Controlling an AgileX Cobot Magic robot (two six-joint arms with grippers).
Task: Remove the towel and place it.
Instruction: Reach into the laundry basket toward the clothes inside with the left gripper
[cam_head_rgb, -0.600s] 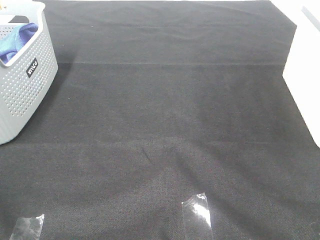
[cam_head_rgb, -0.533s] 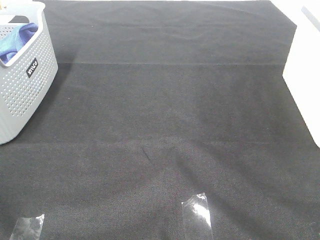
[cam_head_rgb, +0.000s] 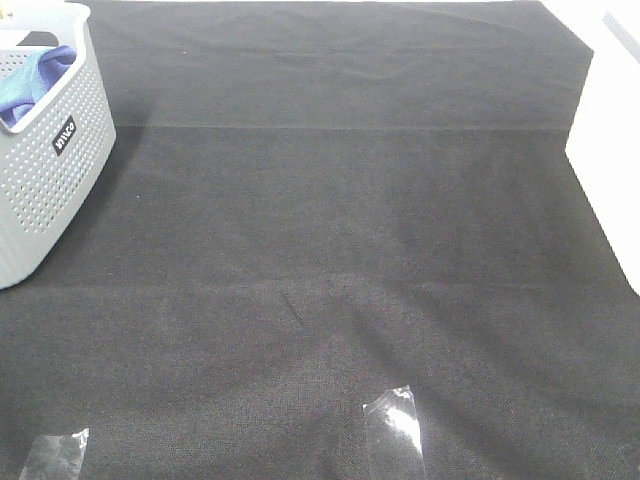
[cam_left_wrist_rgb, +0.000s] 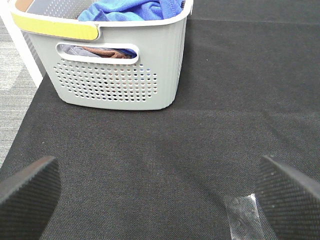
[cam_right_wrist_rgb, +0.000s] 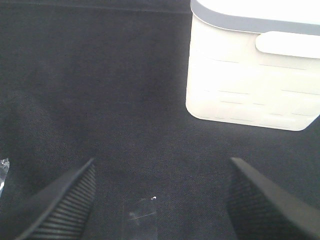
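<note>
Exterior high: towel (cam_head_rgb: 40, 70) unmoved in basket (cam_head_rgb: 52, 185); wrist views: left fingers (cam_left_wrist_rgb: 27, 195), right fingers (cam_right_wrist_rgb: 62, 205) spread, empty.

Only a black label (cam_head_rgb: 64, 135) with white lettering, on the side of the grey basket (cam_head_rgb: 45, 205) — tilted, too small to read.

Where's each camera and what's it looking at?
Exterior high: up above, looking down on the black table cloth; no robot shows.
Left wrist: on the left arm, facing the grey basket with the towel; left hand open.
Right wrist: on the right arm, facing the white bin; right hand open.
Shared: high and left wrist both see the basket.
</note>
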